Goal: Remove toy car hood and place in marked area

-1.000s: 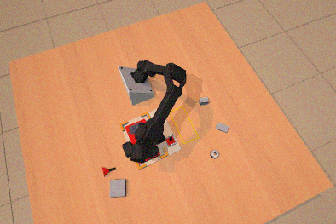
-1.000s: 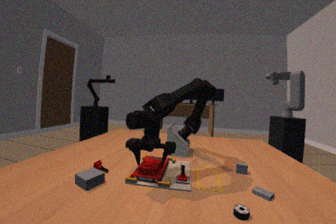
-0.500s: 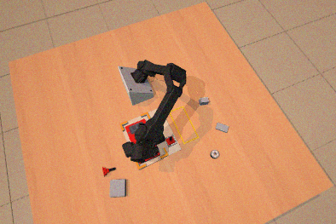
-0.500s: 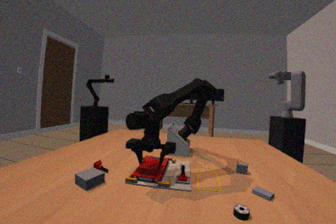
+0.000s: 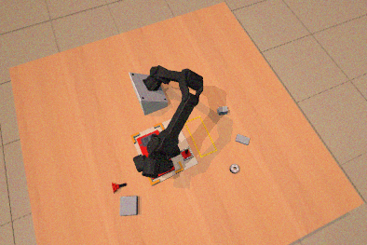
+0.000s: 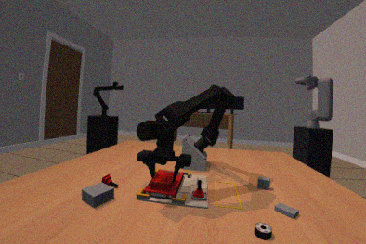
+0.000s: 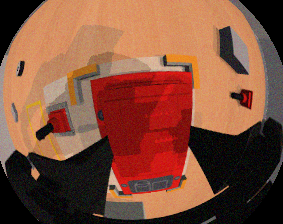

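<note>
The toy car's red hood (image 6: 164, 186) (image 7: 142, 107) lies level over the pale base board (image 5: 194, 160) (image 7: 87, 114), between orange corner brackets. My gripper (image 6: 164, 180) (image 7: 149, 135) points down and is shut on the hood, one finger against each long side near the grille end. In the top view the arm hides the fingers and much of the hood. The marked area, a thin yellow outline (image 5: 209, 133) (image 6: 228, 208) (image 7: 33, 104), is on the table beside the board, with nothing inside it. Whether the hood is lifted at all is hard to tell.
A red piece with a black stick (image 5: 186, 154) (image 6: 199, 194) stands on the board beside the hood. Around it are a large grey block (image 5: 129, 206) (image 6: 98, 195), another red piece (image 5: 116, 187), a ring (image 5: 237, 169) and two small grey blocks (image 5: 223, 110) (image 5: 242, 140).
</note>
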Robot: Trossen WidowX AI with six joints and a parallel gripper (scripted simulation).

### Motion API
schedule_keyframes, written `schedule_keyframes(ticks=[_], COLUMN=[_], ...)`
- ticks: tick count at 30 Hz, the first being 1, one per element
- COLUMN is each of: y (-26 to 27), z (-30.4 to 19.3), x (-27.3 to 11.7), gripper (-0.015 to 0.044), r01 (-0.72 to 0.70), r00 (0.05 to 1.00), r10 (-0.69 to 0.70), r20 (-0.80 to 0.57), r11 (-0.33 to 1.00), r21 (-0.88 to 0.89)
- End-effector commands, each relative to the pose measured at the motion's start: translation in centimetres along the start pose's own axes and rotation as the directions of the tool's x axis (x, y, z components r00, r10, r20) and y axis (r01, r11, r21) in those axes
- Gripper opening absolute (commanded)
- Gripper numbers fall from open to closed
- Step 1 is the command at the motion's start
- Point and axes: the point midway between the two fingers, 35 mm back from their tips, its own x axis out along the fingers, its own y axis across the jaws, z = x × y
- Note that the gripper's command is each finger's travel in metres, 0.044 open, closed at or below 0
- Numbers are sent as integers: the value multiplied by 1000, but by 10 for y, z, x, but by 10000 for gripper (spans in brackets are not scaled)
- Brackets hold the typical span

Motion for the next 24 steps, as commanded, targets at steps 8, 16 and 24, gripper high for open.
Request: schedule_keyframes(ticks=[8,16,24], y=[0,0,0], z=[1,0,0], x=[-9,-14,-19], gripper=[0,0,0], r01=[3,3,3], r00=[1000,1000,1000], r10=[-3,-3,-3], r20=[0,0,0], r11=[1000,1000,1000], r21=[-5,-5,-5])
